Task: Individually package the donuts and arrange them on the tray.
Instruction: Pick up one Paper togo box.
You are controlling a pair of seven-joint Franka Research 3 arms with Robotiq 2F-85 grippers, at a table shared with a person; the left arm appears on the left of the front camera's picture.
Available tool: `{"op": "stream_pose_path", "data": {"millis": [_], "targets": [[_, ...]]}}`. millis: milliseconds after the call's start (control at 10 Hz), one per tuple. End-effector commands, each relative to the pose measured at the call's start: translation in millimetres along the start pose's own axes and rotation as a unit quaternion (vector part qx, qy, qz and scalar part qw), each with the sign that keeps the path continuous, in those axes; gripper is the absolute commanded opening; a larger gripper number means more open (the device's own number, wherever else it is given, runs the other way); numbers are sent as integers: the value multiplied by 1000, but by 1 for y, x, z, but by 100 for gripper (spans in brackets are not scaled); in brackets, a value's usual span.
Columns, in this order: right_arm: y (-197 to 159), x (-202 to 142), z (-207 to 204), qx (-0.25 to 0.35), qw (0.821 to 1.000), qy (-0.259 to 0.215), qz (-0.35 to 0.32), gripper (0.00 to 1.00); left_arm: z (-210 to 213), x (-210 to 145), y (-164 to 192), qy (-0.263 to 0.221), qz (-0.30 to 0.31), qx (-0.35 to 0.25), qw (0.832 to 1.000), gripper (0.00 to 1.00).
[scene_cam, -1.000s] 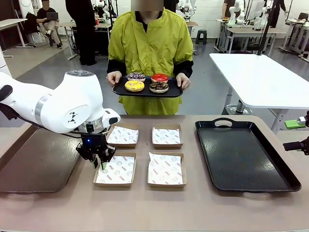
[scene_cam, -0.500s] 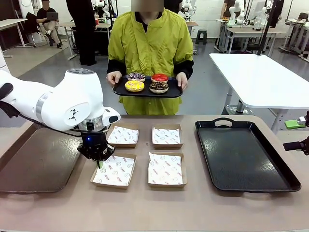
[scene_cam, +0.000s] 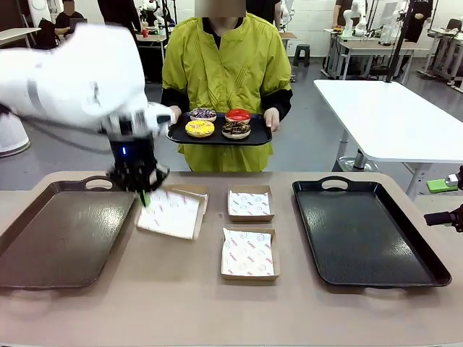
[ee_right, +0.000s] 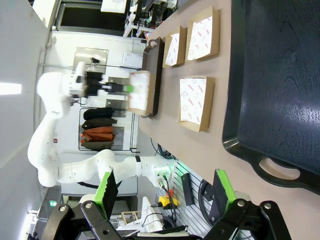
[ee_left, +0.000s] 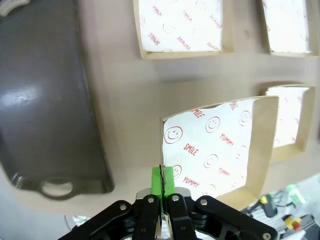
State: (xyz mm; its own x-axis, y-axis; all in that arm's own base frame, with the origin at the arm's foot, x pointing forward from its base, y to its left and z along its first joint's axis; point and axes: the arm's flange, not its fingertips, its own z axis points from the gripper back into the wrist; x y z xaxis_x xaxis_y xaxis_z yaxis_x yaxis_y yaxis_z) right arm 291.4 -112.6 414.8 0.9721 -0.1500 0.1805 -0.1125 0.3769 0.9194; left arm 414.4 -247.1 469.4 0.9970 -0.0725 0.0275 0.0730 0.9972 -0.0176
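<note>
Donuts (scene_cam: 219, 123), four ring ones, lie on a small serving tray (scene_cam: 217, 140) that a person holds in both hands at twelve o'clock in the front view, across the table. One is yellow-iced with sprinkles, one chocolate with pale sprinkles, one dark with coloured sprinkles, one glossy red. None is boxed.

From the front, the left gripper (scene_cam: 142, 194) is motion-blurred at ten o'clock, and a paper-lined cardboard box (scene_cam: 171, 212) hangs tilted from it beside the brown tray (scene_cam: 65, 235). The left wrist view makes the grip plain. The green pads are pressed together on the box's (ee_left: 220, 145) near rim at six o'clock, and the liner's red "SMILE" and "YUMMY" print and smiley faces are readable. More lined boxes (ee_left: 180, 25) lie on the table below.

The right wrist view shows the right gripper (ee_right: 164, 186) with its fingers spread wide and holding nothing. The black tray (ee_right: 270, 85) is at two o'clock.
</note>
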Motion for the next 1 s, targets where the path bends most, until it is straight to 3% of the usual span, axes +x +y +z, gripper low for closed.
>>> {"op": "stream_pose_path", "data": {"millis": [0,300,600,700,900], "targets": [[0,0,-1,7,1000,0,5,100,41,30,-3,-2,-2,14,1000,0],[0,0,-1,7,1000,0,5,100,72,87,-5,0,-2,15,1000,0],[0,0,-1,7,1000,0,5,100,75,147,7,1,7,-8,1000,0],[0,0,-1,7,1000,0,5,100,74,159,10,-1,9,-6,1000,0],[0,0,-1,7,1000,0,5,100,65,146,13,-5,17,-17,1000,0]]}}
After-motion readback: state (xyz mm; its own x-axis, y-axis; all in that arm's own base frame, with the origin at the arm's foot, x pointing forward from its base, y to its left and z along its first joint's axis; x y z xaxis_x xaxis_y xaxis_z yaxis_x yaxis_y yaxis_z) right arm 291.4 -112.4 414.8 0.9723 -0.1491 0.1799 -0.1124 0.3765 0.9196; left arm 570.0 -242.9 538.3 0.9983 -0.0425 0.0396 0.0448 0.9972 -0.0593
